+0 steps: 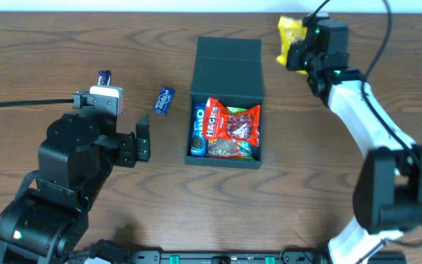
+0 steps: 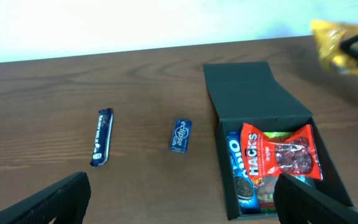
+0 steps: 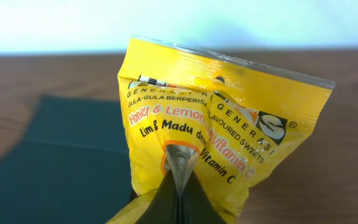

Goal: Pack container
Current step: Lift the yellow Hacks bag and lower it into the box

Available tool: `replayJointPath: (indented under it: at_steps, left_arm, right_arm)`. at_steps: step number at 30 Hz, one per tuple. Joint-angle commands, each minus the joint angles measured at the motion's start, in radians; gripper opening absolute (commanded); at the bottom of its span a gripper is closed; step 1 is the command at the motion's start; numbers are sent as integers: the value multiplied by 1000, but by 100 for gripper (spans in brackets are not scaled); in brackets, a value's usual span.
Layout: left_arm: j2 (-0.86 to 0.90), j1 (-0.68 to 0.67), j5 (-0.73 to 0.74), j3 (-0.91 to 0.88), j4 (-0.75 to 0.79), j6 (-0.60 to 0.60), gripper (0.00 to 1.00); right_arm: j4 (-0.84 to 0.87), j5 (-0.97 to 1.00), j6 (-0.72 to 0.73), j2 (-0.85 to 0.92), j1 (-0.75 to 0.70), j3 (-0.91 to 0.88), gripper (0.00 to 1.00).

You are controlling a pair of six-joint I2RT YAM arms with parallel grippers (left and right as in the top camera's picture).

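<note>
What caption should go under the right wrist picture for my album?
The right gripper pinches a yellow honey-lemon sweets packet, with the dark green container behind it.

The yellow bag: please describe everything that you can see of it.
The yellow bag is a glossy plastic packet with a flat sealed edge on top and print reading Honey & Lemon, flavoured sweets and Vitamin C. The right tool is shut on its lower part, creasing it. It stands roughly upright, to the right of the open container and apart from it.
</note>
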Motion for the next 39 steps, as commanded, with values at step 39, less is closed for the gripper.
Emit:
replayJointPath:
  at_steps: [39]
  left_arm:
    - [-1, 4, -10, 10, 1, 27, 95]
  right_arm:
    - [-636, -400, -588, -288, 360, -1, 1]
